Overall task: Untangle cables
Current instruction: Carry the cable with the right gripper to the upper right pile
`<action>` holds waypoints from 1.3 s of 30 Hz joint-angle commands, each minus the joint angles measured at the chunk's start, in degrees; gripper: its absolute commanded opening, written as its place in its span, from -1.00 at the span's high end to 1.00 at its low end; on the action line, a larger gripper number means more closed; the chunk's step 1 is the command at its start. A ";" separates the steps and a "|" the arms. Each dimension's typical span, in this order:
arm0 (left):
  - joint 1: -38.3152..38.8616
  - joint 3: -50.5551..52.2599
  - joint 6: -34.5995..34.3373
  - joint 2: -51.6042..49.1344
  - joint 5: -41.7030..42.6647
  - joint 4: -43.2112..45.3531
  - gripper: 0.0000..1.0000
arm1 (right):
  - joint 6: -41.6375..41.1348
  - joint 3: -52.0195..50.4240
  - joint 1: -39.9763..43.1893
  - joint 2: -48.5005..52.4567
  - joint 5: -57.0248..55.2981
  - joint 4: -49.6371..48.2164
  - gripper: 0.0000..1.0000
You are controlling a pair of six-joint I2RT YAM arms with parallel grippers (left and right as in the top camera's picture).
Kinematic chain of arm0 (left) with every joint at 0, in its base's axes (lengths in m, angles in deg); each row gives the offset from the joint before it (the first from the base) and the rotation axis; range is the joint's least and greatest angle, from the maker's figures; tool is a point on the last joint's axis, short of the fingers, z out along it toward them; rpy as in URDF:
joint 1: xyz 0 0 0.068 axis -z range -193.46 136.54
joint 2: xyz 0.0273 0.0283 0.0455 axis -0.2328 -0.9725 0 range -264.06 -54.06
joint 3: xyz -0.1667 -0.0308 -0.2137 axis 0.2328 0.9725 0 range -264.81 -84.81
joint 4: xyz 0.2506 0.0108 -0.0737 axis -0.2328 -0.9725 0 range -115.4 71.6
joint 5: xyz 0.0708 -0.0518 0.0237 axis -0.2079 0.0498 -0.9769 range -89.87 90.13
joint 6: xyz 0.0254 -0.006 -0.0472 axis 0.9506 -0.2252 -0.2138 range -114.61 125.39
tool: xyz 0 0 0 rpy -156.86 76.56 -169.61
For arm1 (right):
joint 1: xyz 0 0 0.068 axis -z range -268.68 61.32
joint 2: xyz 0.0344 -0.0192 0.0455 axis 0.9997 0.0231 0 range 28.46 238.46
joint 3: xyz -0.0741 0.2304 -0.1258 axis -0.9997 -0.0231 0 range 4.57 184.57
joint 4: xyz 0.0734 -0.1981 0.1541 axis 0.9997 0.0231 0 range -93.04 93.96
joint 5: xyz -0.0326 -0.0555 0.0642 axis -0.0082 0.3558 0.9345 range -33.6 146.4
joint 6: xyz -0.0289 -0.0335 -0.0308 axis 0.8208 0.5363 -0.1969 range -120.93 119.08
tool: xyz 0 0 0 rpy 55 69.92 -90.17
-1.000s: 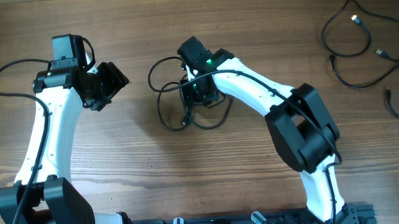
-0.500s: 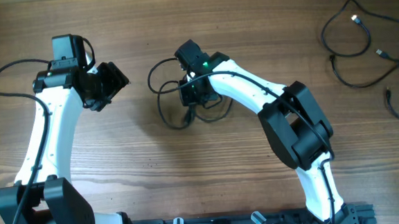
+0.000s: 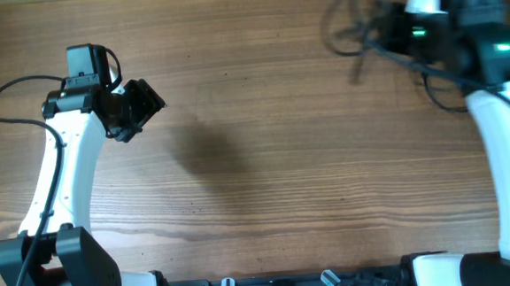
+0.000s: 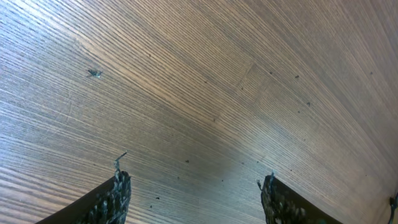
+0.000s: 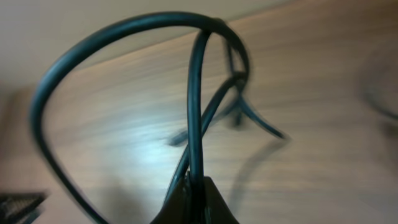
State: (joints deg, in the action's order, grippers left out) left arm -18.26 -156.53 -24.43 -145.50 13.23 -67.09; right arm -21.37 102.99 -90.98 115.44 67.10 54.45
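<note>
In the right wrist view the right hand (image 5: 196,202), at bottom centre, is clenched on the cables (image 5: 196,106). Their loops arch upward, blurred, with the bench (image 5: 323,93) behind. In the overhead view the cables hang at the upper right. The left hand (image 4: 194,183), at upper left, is released, fingers spread over the bench.

Left arm (image 3: 62,181) runs up the left side of the frame. The left gripper (image 4: 194,183) sits at upper left, fingers (image 4: 118,190) spread wide with nothing between them. Right arm (image 3: 505,163) runs along the right edge, wrist at top right and blurred. The right gripper (image 5: 196,190) is pinched on the cables (image 5: 198,106).
</note>
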 commanded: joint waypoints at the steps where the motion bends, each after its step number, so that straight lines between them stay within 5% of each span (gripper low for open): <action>1: 0.74 -0.50 0.66 0.13 -0.79 0.02 -0.38 | 0.87 -0.50 10.60 1.38 -1.81 2.80 0.91; 9: 5.53 -0.50 0.63 0.13 -0.79 1.57 -0.39 | -2.78 -1.29 30.21 5.33 -12.44 4.11 0.91; 20: 11.80 -0.50 0.66 0.13 -0.81 5.64 -0.47 | -11.61 -1.46 41.24 20.50 -17.44 -2.58 0.92; 21: 12.15 -0.50 0.63 0.13 -0.81 5.88 -0.51 | -10.93 -1.46 41.31 20.50 -16.57 -3.61 0.69; 22: 12.48 -0.50 0.63 0.13 -0.81 6.03 -0.59 | -10.43 -1.22 41.29 20.24 -15.67 -4.11 -0.15; 23: 12.59 -0.50 0.63 0.13 -0.79 6.08 -0.73 | -9.57 -0.85 41.29 20.06 -14.45 -4.39 -0.75; 24: 12.61 -0.50 0.61 0.13 -0.79 6.05 -0.84 | -9.46 -0.11 41.29 19.82 -12.52 -4.13 -0.89; 29: 12.63 -0.50 0.63 0.13 -0.79 5.97 -1.00 | -8.72 6.05 40.98 17.62 -6.14 1.70 -1.00; 34: 12.63 -0.50 0.63 0.13 -0.79 6.01 -1.00 | 2.49 7.67 37.68 9.18 5.46 2.32 -1.00; 39: 12.63 -0.50 0.63 0.13 -0.79 5.99 -1.00 | 14.60 7.67 25.99 -6.51 16.00 6.29 -0.99</action>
State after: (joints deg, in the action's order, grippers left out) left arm -5.84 -156.53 -24.06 -145.50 13.21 -61.28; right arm -15.38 109.06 -59.05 117.98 74.31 59.04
